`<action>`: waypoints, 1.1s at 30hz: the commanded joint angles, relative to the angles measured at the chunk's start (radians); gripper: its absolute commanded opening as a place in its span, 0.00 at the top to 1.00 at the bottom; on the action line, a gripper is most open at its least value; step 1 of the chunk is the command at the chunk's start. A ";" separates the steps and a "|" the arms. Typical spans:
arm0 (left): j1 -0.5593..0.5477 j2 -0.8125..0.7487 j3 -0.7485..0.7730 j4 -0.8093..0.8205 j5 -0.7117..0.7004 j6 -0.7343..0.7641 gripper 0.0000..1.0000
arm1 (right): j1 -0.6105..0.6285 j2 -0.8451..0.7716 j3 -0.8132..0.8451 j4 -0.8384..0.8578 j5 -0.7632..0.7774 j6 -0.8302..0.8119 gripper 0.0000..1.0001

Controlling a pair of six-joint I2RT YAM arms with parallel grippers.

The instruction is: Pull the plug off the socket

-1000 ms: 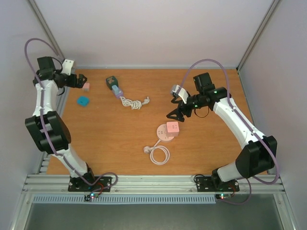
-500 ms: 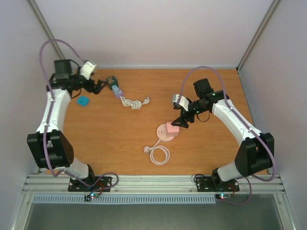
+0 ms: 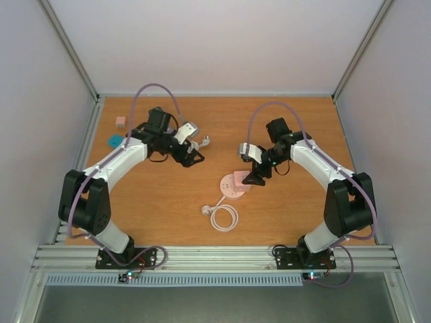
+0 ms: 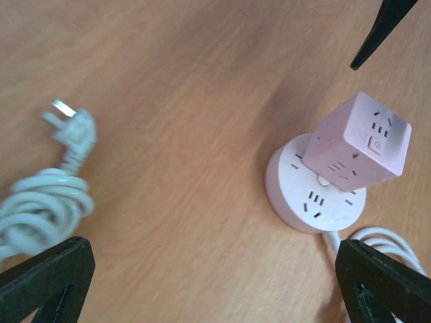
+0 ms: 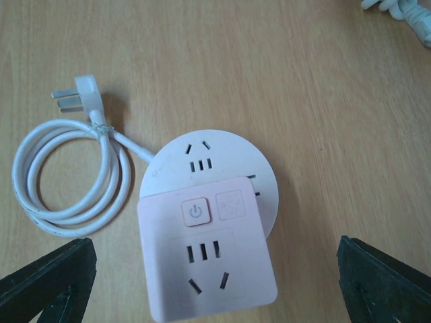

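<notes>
My right claw [image 5: 214, 245] hangs spread wide over the pink plug [image 5: 205, 269] in its white socket [image 5: 202, 151]. My left claw [image 4: 212, 245] gapes too.

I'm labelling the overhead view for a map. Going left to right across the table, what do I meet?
Teal block → left pincer → round white socket → right pincer. The pink cube plug and coiled cord overlap the socket, so omitted.

A pale pink cube-shaped plastic plug [image 5: 207, 249] with grey markings sits between the black right jaws, on a white round plastic socket [image 5: 229, 151]. Its coiled cord [image 5: 116, 175] is white; the wood-grain bench [image 5: 337, 101] is orange-brown.
</notes>
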State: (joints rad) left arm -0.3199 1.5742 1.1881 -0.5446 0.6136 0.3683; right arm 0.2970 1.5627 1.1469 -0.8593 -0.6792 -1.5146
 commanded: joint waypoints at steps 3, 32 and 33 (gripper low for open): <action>-0.070 0.102 -0.059 0.137 0.027 -0.186 0.00 | 0.006 0.042 -0.016 0.041 0.011 -0.060 0.01; -0.152 0.304 -0.038 0.136 0.096 -0.286 0.28 | 0.116 0.026 -0.203 0.281 0.083 0.070 0.42; -0.155 0.304 -0.039 0.136 0.096 -0.283 0.28 | 0.122 0.024 -0.203 0.286 0.085 0.087 0.44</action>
State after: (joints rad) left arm -0.4618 1.8626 1.1198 -0.4213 0.6857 0.0715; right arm 0.3943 1.5951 0.9733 -0.6106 -0.6067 -1.4769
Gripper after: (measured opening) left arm 0.728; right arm 0.652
